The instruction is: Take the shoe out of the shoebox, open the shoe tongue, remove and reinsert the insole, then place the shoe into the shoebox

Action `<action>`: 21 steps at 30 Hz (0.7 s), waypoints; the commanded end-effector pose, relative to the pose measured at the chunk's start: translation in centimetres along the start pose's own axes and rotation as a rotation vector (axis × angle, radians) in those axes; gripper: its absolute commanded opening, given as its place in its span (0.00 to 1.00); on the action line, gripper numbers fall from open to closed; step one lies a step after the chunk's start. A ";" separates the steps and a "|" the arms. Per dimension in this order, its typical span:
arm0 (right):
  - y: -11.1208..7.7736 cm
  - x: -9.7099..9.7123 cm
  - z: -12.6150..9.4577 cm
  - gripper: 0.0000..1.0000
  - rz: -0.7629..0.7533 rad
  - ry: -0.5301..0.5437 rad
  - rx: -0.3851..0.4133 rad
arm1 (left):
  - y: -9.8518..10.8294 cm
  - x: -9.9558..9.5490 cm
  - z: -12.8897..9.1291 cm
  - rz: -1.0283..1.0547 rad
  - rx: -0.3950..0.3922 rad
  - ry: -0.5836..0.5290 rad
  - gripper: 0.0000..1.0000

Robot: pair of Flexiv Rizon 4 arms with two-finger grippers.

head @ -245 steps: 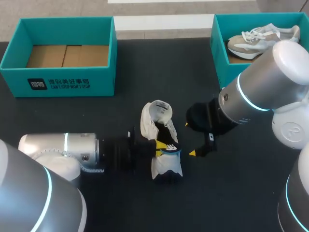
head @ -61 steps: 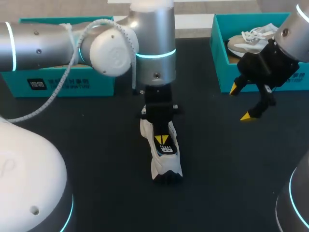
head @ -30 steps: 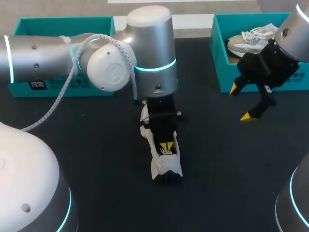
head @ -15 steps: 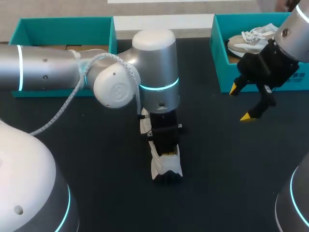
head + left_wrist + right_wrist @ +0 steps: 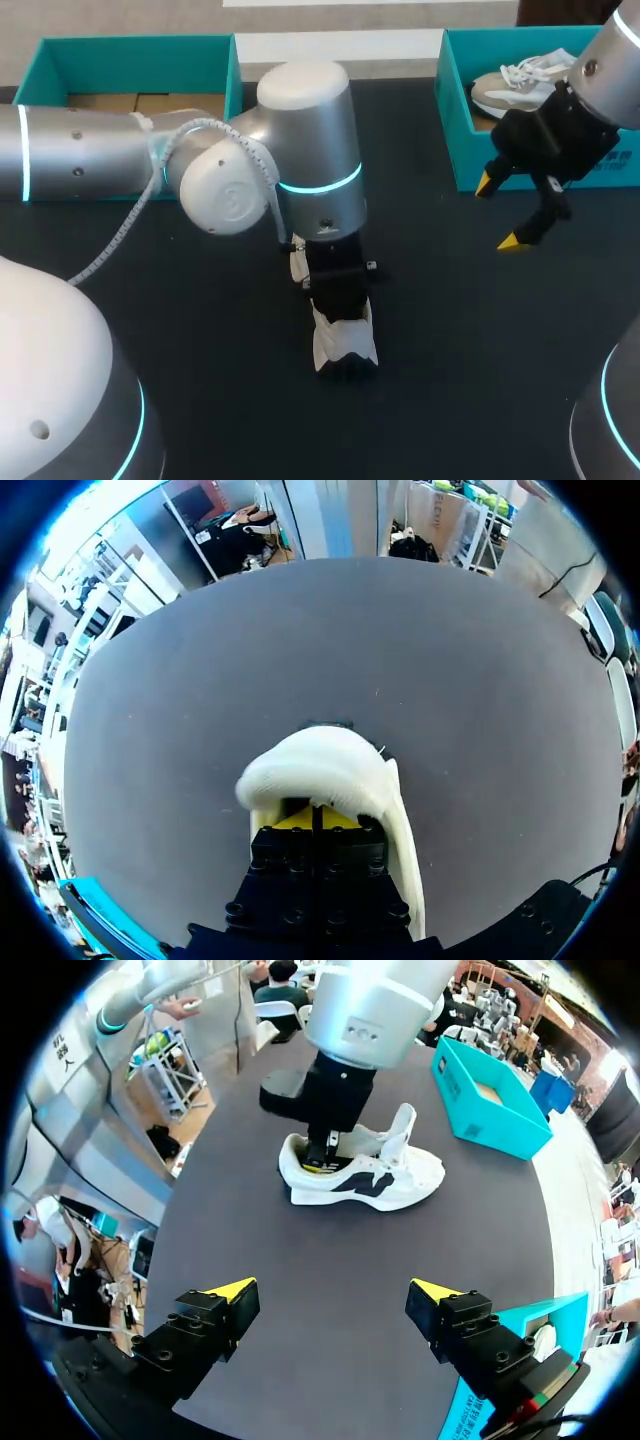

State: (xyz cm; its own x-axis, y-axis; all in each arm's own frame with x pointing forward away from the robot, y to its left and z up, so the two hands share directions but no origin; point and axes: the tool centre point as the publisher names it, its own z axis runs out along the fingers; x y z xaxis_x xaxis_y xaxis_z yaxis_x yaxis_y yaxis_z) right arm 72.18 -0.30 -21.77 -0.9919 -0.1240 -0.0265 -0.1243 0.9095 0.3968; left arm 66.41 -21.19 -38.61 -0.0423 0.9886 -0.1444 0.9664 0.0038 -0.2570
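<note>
A white shoe with dark side marks lies on the black table. My left arm comes down onto it from above. In the right wrist view the left gripper is sunk into the opening of the shoe, beside an upright white flap. In the left wrist view its yellow tips are pressed together, the left gripper shut, with the shoe curving around them. What the tips touch is hidden. My right gripper hangs open by the right box, well clear of the shoe.
A teal shoebox at the back right holds a beige shoe. A second teal shoebox with a bare cardboard floor stands at the back left. Bare table lies under the open right gripper.
My left gripper has pushed lower into the shoe and toward the table's near edge, so its yellow tips no longer show from above. The right arm has moved up and away from the shoe.
</note>
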 end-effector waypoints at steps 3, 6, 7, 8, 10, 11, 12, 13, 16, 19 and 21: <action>0.0 -0.1 0.0 1.00 0.000 0.002 0.002 | 0.7 -0.4 1.7 -0.012 0.001 0.043 0.00; 0.0 -0.1 0.0 1.00 0.000 0.002 0.002 | 0.9 -0.2 0.9 -0.017 -0.022 0.058 0.00; 0.0 -0.1 0.0 1.00 0.000 0.002 0.002 | 0.9 -0.1 0.4 -0.016 -0.031 0.067 0.00; 0.0 -0.1 0.0 1.00 0.000 0.002 0.002 | 0.8 0.0 -0.2 -0.010 -0.045 0.069 0.00; 0.0 -0.1 0.0 1.00 0.000 0.002 0.002 | 0.7 0.3 -1.6 -0.002 -0.087 0.073 0.00; 0.0 -0.1 0.0 1.00 0.000 0.002 0.002 | 0.7 0.5 -2.4 0.001 -0.111 0.069 0.00; 0.0 -0.1 0.0 1.00 0.000 0.002 0.002 | 0.8 0.6 -3.1 0.004 -0.140 0.075 0.00; 0.0 -0.1 0.0 1.00 0.000 0.002 0.002 | 0.9 0.7 -3.7 0.011 -0.169 0.076 0.00; 0.0 -0.1 0.0 1.00 0.000 0.002 0.002 | 1.6 1.0 -5.2 0.012 -0.285 0.095 0.00; 0.0 -0.1 0.0 1.00 0.000 0.002 0.002 | 2.8 1.0 -6.1 -0.004 -0.365 0.099 0.00; 0.0 -0.1 0.0 1.00 0.000 0.002 0.002 | 3.6 1.0 -6.5 -0.009 -0.400 0.092 0.00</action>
State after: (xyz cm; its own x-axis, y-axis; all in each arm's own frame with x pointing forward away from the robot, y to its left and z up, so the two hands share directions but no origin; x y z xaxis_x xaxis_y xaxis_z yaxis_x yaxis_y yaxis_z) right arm 72.19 -0.30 -21.76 -0.9919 -0.1240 -0.0266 -0.1243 0.9096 0.3966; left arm 71.86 -20.01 -35.05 -0.0443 0.9980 -0.0461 0.9971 0.0470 0.0606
